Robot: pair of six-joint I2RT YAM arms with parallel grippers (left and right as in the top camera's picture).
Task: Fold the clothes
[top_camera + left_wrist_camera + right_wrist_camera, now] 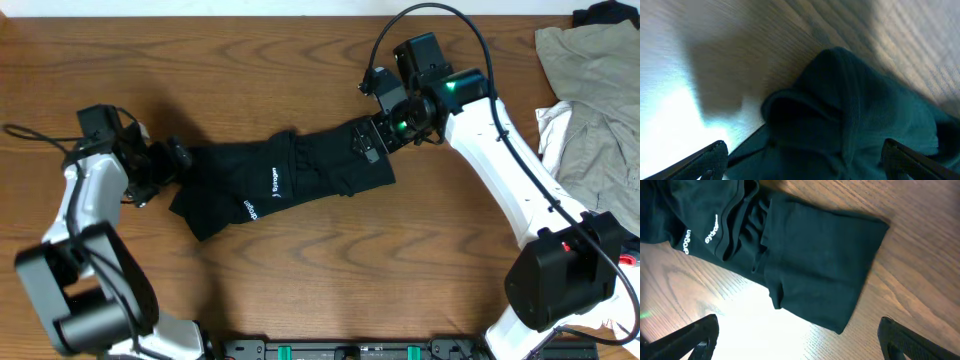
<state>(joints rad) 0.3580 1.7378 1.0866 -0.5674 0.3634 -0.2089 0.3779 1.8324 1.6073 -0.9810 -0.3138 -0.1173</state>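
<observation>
The clothes (320,165) are one black garment lying folded across the middle of the wooden table, with white lettering (275,182) on its upper layer. My left gripper (176,158) stands open at the garment's left end. In the left wrist view the bunched black fabric (850,115) lies between and under the spread fingers (712,159), which hold nothing. My right gripper (377,135) hovers open at the right end. The right wrist view shows the folded end (815,265) and the lettering (712,227), with bare table between the fingers (902,340).
A beige-khaki garment (590,80) lies at the table's far right, over a white cloth (555,125). A dark item (605,12) sits at the top right corner. Bare wood (330,270) lies in front of the black garment.
</observation>
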